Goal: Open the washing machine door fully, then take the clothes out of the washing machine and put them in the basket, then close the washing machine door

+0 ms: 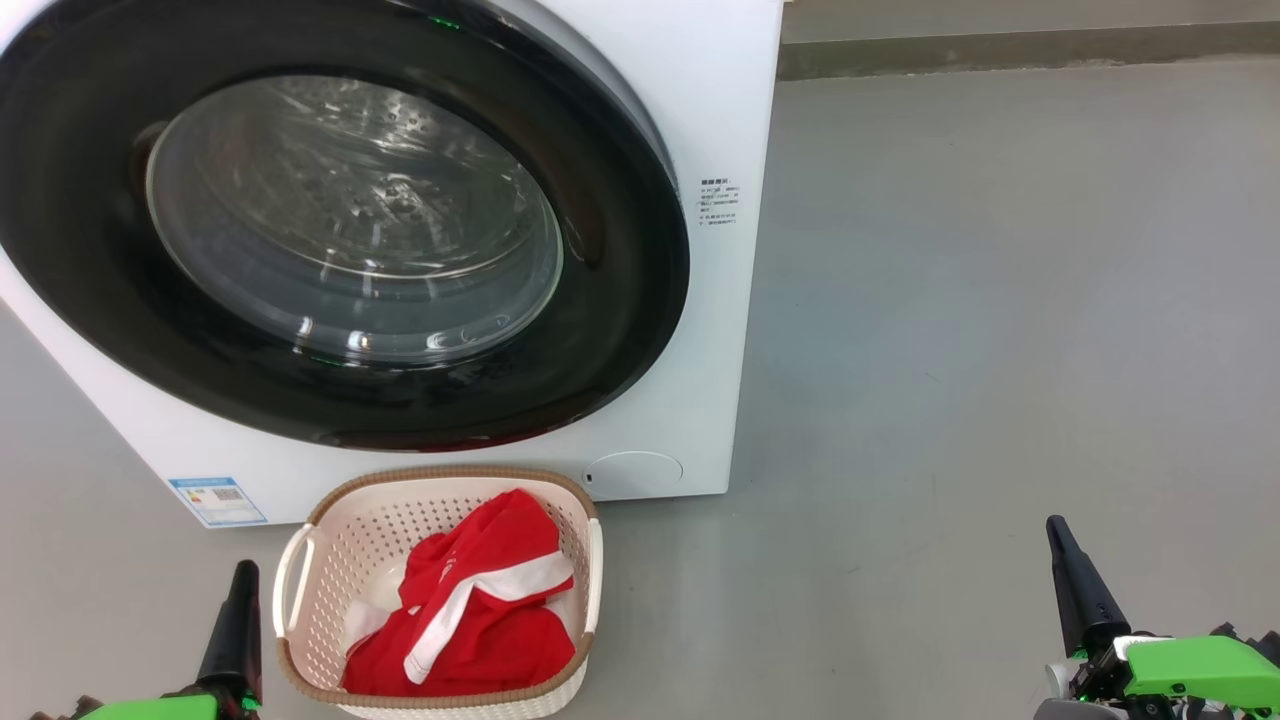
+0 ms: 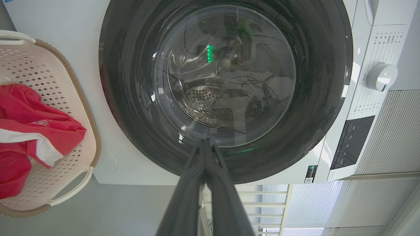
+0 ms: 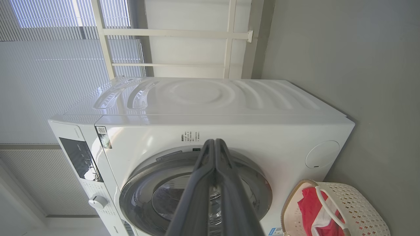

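The white washing machine [image 1: 690, 400] stands ahead with its black-rimmed door [image 1: 340, 230] shut flat against the front; steel drum shows through the glass. On the floor just before it sits the cream basket [image 1: 340, 540], holding red clothes [image 1: 480, 610] with white stripes. My left gripper [image 1: 243, 572] is shut and empty at the basket's left, fingers pointing up. My right gripper [image 1: 1056, 528] is shut and empty far to the right over bare floor. The left wrist view faces the door [image 2: 131, 98] with the gripper [image 2: 206, 141] before it; the right wrist view has the machine [image 3: 229, 101], basket [image 3: 354, 203] and gripper [image 3: 215, 141].
Grey floor [image 1: 1000, 300] spreads to the right of the machine, with a wall base [image 1: 1000, 45] at the back. The control panel and a white dial [image 2: 380, 77] lie above the door. Window blinds [image 3: 49, 65] stand behind the machine.
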Robot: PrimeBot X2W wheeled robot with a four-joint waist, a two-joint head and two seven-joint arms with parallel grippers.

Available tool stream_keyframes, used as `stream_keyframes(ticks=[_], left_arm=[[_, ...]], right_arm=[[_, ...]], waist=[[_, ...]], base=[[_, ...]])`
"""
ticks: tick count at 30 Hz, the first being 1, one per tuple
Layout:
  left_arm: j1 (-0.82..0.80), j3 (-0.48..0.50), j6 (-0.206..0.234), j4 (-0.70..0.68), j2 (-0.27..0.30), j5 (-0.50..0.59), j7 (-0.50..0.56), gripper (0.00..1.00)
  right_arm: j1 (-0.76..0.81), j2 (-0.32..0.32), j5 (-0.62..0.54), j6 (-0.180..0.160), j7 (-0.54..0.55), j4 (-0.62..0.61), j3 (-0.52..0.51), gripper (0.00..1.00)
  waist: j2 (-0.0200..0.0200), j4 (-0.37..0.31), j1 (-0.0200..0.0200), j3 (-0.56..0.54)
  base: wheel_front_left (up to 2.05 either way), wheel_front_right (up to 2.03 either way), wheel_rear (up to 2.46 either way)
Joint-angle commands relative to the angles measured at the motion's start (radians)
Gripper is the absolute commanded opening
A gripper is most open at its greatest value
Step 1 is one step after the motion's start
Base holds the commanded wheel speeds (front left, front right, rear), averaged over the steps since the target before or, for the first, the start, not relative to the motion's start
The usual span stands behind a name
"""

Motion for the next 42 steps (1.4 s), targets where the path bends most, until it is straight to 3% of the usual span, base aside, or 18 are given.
stream_keyframes(ticks=[1, 42], left_arm=[[-0.039, 0.034, -0.003, -0.020, 0.016, -0.003, 0.005, 0.00], [-0.039, 0.034, -0.003, -0.020, 0.016, -0.003, 0.005, 0.00]], right_arm=[[-0.040, -0.002, 0.005, -0.001, 0.006, -0.030, 0.024, 0.00], [-0.040, 0.000, 0.002, -0.001, 0.008, -0.030, 0.021, 0.00]], waist=[[0.0000, 0.000, 0.0000, 0.000], [0.0000, 0.000, 0.0000, 0.000]], base=[[0.00, 0.00, 0.00], [0.00, 0.00, 0.00]])
